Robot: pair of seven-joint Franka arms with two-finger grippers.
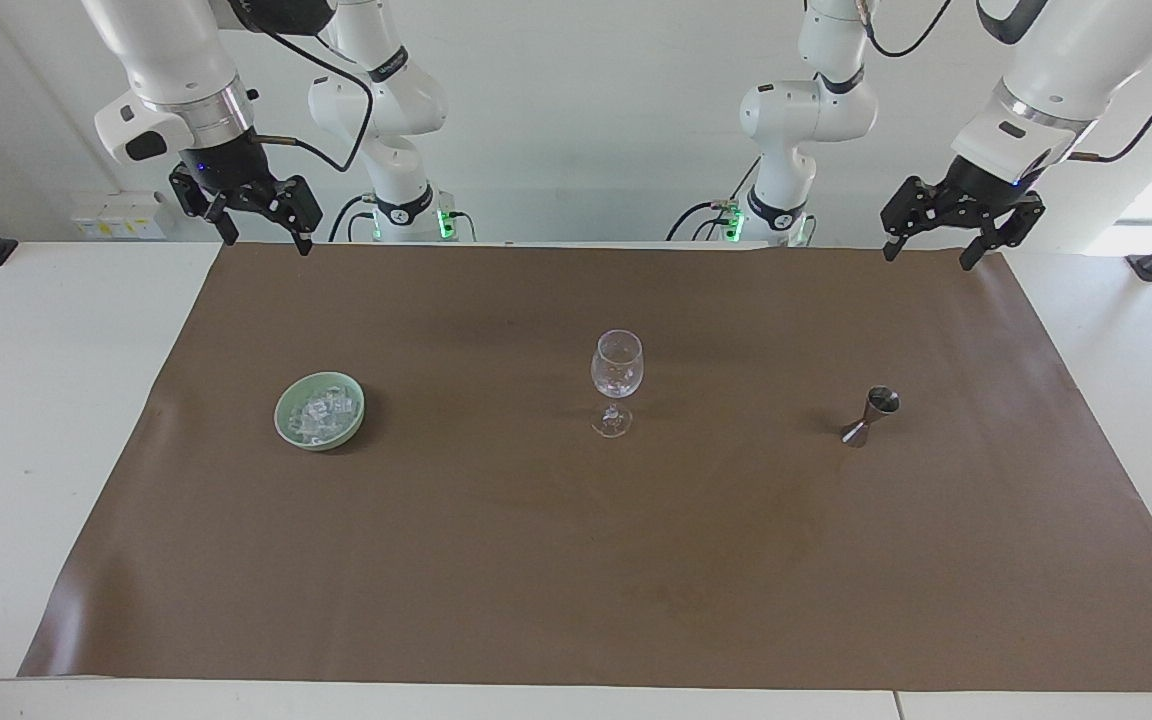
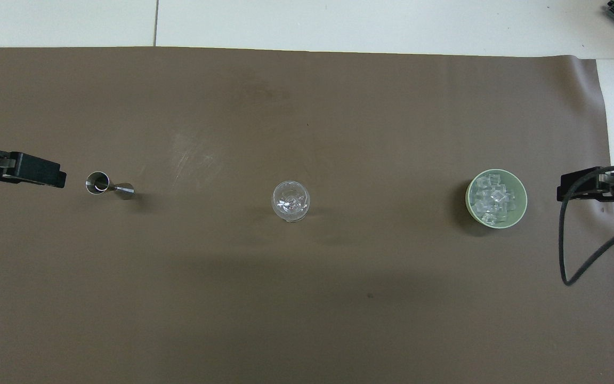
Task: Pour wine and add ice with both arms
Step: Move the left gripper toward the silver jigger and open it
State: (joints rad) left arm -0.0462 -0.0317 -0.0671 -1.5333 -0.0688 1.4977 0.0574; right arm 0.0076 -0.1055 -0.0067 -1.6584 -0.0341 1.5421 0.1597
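1. Three things stand in a row on the brown mat (image 1: 576, 560): a green bowl (image 1: 319, 411) of ice (image 1: 320, 415), a wine glass (image 1: 616, 392) and a small metal measuring cup (image 1: 870, 416).
2. The left gripper (image 1: 934, 250) hangs in the air over the mat's edge at the left arm's end of the table. Its fingers are spread wide and hold nothing.
3. The measuring cup stands upright on the mat below that gripper, well apart from it and toward the middle of the table.
4. The right gripper (image 1: 261, 236) hangs over the mat's edge at the right arm's end. Its fingers are also spread wide and empty.
5. The bowl of ice sits on the mat below the right gripper, well apart from it. The cubes lie heaped inside the bowl.
6. The wine glass stands upright between the bowl and the measuring cup, about midway between the two grippers and far from both.
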